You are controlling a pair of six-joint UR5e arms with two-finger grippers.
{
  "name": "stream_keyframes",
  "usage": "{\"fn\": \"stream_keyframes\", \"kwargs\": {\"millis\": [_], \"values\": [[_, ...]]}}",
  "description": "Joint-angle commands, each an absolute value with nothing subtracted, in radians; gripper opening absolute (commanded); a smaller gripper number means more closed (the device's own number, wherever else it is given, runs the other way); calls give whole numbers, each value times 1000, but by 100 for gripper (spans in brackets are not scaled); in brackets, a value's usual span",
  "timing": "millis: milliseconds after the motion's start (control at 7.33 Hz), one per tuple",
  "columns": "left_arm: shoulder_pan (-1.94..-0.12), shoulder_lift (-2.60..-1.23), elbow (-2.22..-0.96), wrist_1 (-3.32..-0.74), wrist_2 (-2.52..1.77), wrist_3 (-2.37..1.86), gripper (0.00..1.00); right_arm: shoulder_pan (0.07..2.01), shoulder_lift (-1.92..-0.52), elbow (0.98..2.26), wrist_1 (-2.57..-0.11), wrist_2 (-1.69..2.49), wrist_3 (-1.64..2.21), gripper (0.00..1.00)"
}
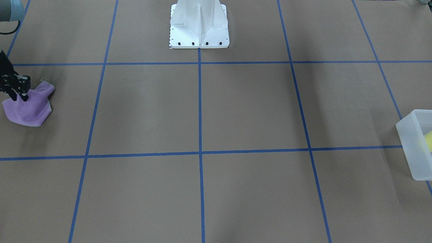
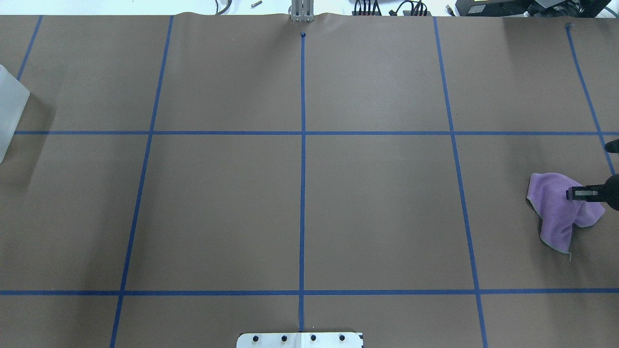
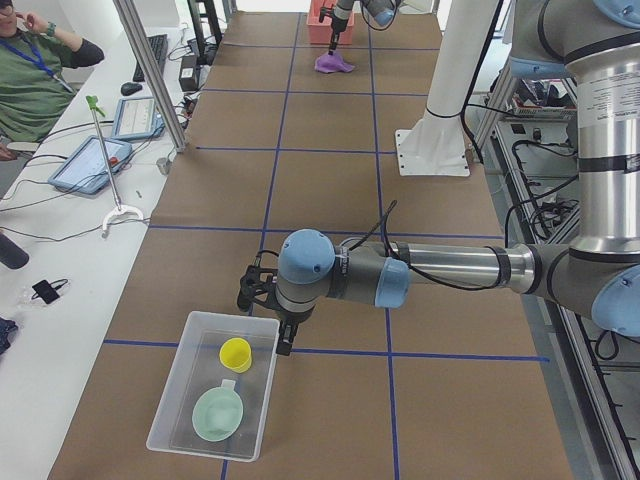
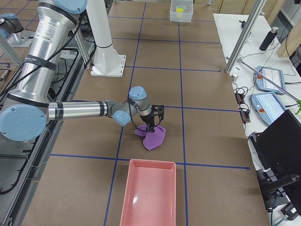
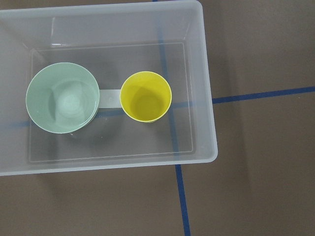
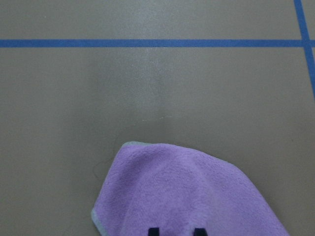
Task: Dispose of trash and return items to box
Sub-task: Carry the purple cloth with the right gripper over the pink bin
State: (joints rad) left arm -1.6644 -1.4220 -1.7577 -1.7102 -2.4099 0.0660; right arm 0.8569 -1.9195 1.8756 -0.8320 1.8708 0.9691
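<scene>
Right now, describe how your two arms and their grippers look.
Left arm and right arm: silver tubes, pale blue joint caps, small printed lettering on the upper segments. A black cable loops along the left forearm. Left gripper and right gripper: black, with slim fingers.

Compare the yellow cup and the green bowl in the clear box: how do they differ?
Colour: the yellow cup is bright yellow, the mint-green bowl pale green. Width: the bowl's mouth is clearly wider than the cup's. Place: the bowl stands nearer one end of the translucent box, the cup nearer its middle. Both stand upright and empty, apart, inside that box.
</scene>
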Motion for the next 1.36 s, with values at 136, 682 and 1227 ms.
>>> {"fn": "stream_keyframes", "kwargs": {"millis": [136, 682, 1227], "values": [[-1663, -1422, -1758, -1710, -2410, 66, 99, 859, -1934, 1899, -831, 1879, 969, 0], [-1663, -1422, -1758, -1710, -2414, 66, 99, 1070, -1933, 2006, -918, 2122, 919, 0], [-1661, -1420, -1723, -1689, -2416, 63, 99, 1452, -1783, 2111, -1532, 2270, 325, 0]]}}
